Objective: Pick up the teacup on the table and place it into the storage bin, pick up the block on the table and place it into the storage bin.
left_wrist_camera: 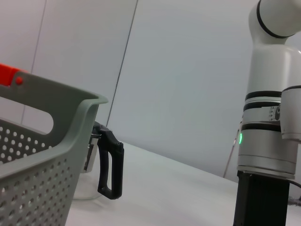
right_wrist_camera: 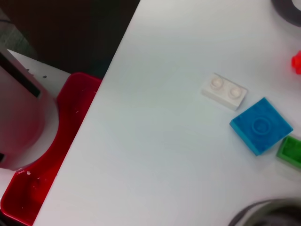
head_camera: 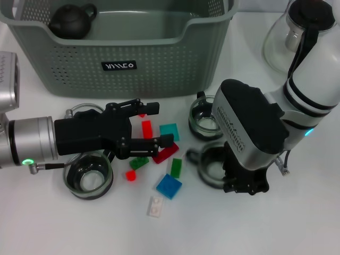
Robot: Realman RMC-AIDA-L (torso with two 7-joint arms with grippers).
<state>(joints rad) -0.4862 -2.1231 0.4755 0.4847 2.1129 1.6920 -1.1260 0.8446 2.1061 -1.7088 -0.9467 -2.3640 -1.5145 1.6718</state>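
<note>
The grey-green storage bin (head_camera: 122,58) stands at the back, and its rim also shows in the left wrist view (left_wrist_camera: 56,99). Several glass teacups sit in front of it: one at the front left (head_camera: 88,178), one in the middle (head_camera: 204,119), and one (head_camera: 210,162) right beside my right gripper (head_camera: 244,185), which points straight down. My left gripper (head_camera: 164,124) is raised and open above loose blocks, with a red block (head_camera: 146,128) showing between its fingers but not touching them. A teal block (head_camera: 170,131) lies just past the fingertips. The blue block (head_camera: 169,186) (right_wrist_camera: 261,125) and the white block (head_camera: 155,206) (right_wrist_camera: 224,92) lie nearer the front.
A black teapot (head_camera: 71,21) sits inside the bin at its left. A glass pitcher (head_camera: 297,32) with a black handle (left_wrist_camera: 110,165) stands at the back right. Green blocks (head_camera: 139,163) and a small red one (head_camera: 130,175) are scattered in the middle. The table's edge (right_wrist_camera: 108,94) is near.
</note>
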